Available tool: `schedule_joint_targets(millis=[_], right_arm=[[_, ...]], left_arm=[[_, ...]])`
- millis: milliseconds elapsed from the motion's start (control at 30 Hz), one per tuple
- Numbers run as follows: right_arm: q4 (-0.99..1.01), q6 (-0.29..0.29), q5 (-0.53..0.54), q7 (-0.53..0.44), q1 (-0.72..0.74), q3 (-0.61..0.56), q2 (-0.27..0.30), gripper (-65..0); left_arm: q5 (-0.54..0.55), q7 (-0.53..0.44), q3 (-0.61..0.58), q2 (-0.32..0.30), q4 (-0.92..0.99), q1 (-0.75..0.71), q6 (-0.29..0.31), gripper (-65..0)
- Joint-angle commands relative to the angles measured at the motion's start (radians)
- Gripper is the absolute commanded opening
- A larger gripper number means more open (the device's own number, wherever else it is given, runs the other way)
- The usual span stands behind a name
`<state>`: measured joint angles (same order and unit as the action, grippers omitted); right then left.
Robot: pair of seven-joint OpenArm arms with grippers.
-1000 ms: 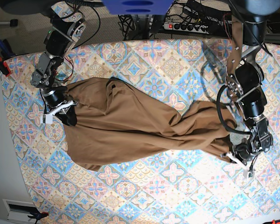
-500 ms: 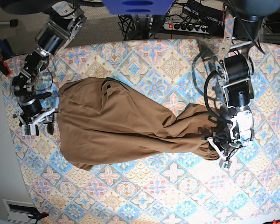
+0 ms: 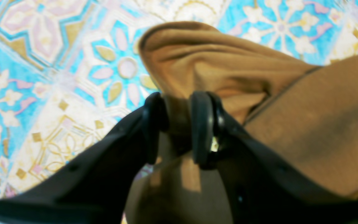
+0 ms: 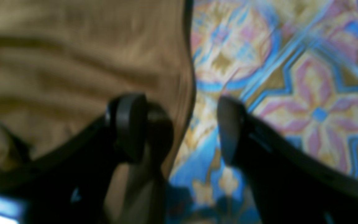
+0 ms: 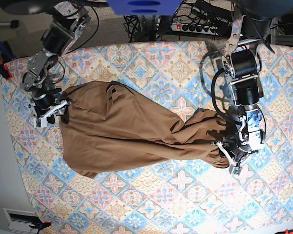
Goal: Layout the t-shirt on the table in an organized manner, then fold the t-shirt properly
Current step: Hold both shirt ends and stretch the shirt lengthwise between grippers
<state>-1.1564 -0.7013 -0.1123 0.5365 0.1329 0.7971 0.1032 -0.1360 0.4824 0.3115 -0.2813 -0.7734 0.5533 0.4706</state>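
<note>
— How many garments are out?
— One t-shirt (image 5: pixel 132 134), on one table (image 5: pixel 151 200).
— And arms?
— Two, so two grippers: the left gripper (image 5: pixel 229 152) and the right gripper (image 5: pixel 50 114).
— Anything else to count?
— One power strip (image 5: pixel 195 28) behind the table, and that's all I can count
</note>
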Motion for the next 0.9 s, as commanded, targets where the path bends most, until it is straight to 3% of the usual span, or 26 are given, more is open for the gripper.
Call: schedule_joint_targets(millis=[0, 367, 467, 533, 600, 667, 767, 867], right_arm=[[0.023, 0.003, -0.025, 0.043, 0.009, -0.003, 0.0, -29.8], [0.111, 0.003, -0.025, 0.052, 0.009, -0.008, -0.001, -30.8], [0.111, 0.003, -0.027, 0.052, 0.007, -0.011, -0.001, -38.5], [0.111, 0.003, -0.028, 0.053, 0.006, -0.015, -0.001, -46.7], [0.111, 0.003, -0.03, 0.053, 0.004, -0.052, -0.001, -54.5], [0.103, 0.003, -0.03, 0.053, 0.003, -0.117, -0.001, -62.9], [0.102, 0.003, -0.03, 0.063, 0.003, -0.17, -0.001, -65.0], [0.102, 0.003, -0.03, 0.089, 0.003, -0.129, -0.001, -65.0]], left_arm=[[0.006, -0.017, -0.018, -0.014, -0.021, 0.032, 0.0, -48.2], [0.006, -0.015, -0.197, -0.014, -0.021, 0.032, 0.004, -48.3], [0.011, -0.015, -0.223, -0.009, -0.021, 0.032, 0.08, -52.2], [0.012, -0.015, -0.223, -0.008, -0.021, 0.032, 0.121, -58.5], [0.012, -0.015, -0.223, -0.006, -0.019, 0.032, 0.129, -65.0], [0.012, -0.015, -0.223, -0.006, -0.019, 0.032, 0.129, -65.0], [0.009, -0.014, -0.223, -0.006, -0.019, 0.032, 0.129, -65.0], [0.016, 0.028, -0.22, -0.006, -0.021, 0.041, 0.129, -65.0]])
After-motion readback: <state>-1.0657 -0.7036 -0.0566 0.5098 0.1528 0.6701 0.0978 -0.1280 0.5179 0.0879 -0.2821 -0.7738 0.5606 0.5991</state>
